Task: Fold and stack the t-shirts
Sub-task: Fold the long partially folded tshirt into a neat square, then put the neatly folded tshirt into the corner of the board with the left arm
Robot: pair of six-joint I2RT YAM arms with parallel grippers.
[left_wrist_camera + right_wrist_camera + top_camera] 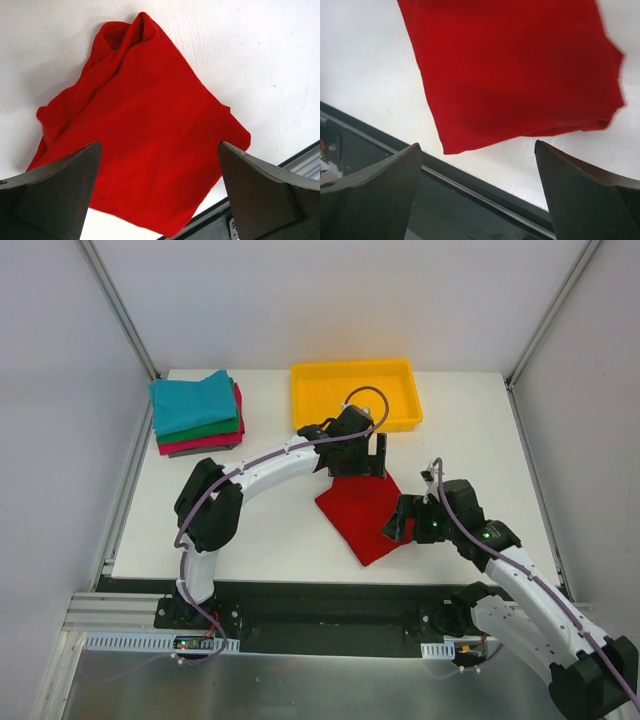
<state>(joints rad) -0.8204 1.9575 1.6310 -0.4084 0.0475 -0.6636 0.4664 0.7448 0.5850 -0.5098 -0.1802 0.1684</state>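
A bright red t-shirt (362,511), folded into a rough diamond, lies on the white table near its front edge. It also shows in the left wrist view (145,130) and the right wrist view (515,70). A stack of folded shirts sits at the back left: teal (192,400) on top, green (205,428) under it, pink-red (200,443) below. My left gripper (364,457) is open and empty, just above the red shirt's far corner. My right gripper (397,521) is open and empty at the shirt's right corner.
A yellow plastic tray (404,388) stands at the back centre, close behind the left gripper. The table's front edge and a dark rail (485,192) run just below the red shirt. White walls close in both sides.
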